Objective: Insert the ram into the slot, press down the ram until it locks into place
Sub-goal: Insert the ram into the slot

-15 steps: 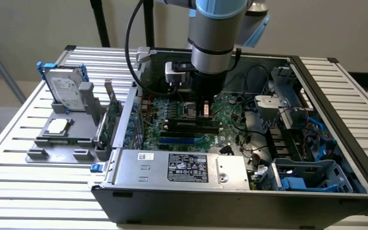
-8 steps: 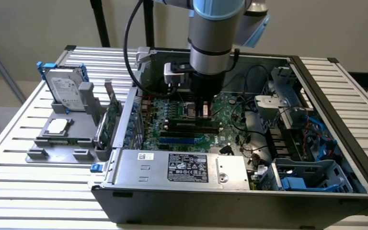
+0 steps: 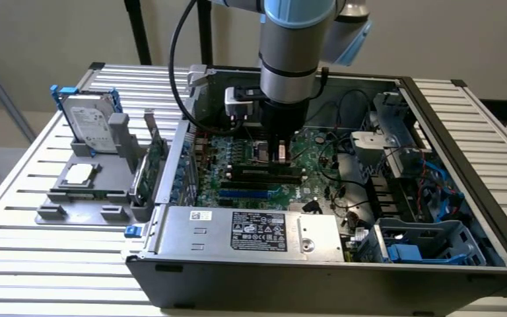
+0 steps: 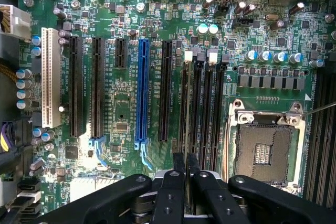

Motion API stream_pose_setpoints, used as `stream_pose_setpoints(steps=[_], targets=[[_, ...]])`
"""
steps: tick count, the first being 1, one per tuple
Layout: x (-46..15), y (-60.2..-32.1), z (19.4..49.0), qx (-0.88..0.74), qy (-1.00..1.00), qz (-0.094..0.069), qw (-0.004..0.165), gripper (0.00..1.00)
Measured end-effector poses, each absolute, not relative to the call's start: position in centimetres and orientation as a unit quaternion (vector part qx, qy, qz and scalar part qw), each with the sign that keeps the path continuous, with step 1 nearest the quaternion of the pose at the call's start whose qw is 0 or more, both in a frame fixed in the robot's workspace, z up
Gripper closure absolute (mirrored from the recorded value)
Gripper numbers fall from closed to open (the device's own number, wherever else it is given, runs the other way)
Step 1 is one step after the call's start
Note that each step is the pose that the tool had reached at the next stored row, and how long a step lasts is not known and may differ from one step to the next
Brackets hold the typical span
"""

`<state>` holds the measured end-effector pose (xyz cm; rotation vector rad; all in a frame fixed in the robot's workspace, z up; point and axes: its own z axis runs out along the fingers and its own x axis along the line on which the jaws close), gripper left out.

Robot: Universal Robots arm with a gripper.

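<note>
Claw (image 4: 185, 167) pinching the ram (image 3: 261, 170), over the slot (image 4: 187, 64); beside CPU socket (image 4: 262, 150)

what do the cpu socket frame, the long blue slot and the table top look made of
The CPU socket frame: likely bare metal, silvery with bright glints. The long blue slot: probably moulded plastic, even matte colour. The table top: seemingly metal slats, pale grey sheen, straight ribs.
</note>
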<state>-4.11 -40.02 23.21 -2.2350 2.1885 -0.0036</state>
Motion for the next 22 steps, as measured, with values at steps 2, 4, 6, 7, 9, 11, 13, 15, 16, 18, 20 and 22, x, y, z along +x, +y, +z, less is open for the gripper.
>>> stream_pose_setpoints(steps=[2,4,6,7,9,11,13,15,16,18,20,22], targets=[[-4.11,-40.01,23.20,-0.714,0.700,-0.001,0.007,0.87],[-4.10,-40.00,23.18,-0.714,0.700,-0.001,0.007,0.87],[-4.10,-39.98,23.15,-0.714,0.700,-0.001,0.007,0.87],[-4.10,-39.97,23.14,-0.714,0.700,-0.001,0.007,0.87],[-4.09,-39.95,23.11,-0.714,0.700,-0.001,0.006,0.87],[-4.08,-39.92,23.06,-0.714,0.700,-0.002,0.006,0.87],[-4.08,-39.91,23.02,-0.714,0.700,-0.002,0.006,0.87],[-4.08,-39.91,22.98,-0.714,0.700,-0.002,0.006,0.87],[-4.08,-39.90,22.96,-0.714,0.700,-0.002,0.006,0.87],[-4.08,-39.88,22.93,-0.714,0.700,-0.002,0.006,0.87],[-4.07,-39.84,22.90,-0.714,0.700,-0.002,0.006,0.87],[-4.06,-39.83,22.91,-0.714,0.700,-0.003,0.005,0.87]])
